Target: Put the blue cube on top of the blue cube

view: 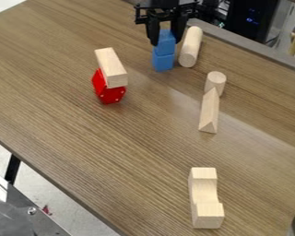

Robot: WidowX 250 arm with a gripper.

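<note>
The black gripper [166, 42] hangs down at the top of the camera view, its two fingers pressed against opposite sides of the upper blue cube [166, 45]. Directly beneath is the lower blue cube [163, 62], which stands on the wooden table [113, 152]. The two cubes line up one above the other, and no gap shows between them. The fingers partly cover the sides of the upper cube.
A pale cylinder [191, 47] lies close to the right of the cubes. Left of them, a pale block [111, 67] rests on a red piece [108, 90]. A short cylinder [215, 83] and a triangular prism [209, 112] are at right; a notched block [204, 198] is near the front.
</note>
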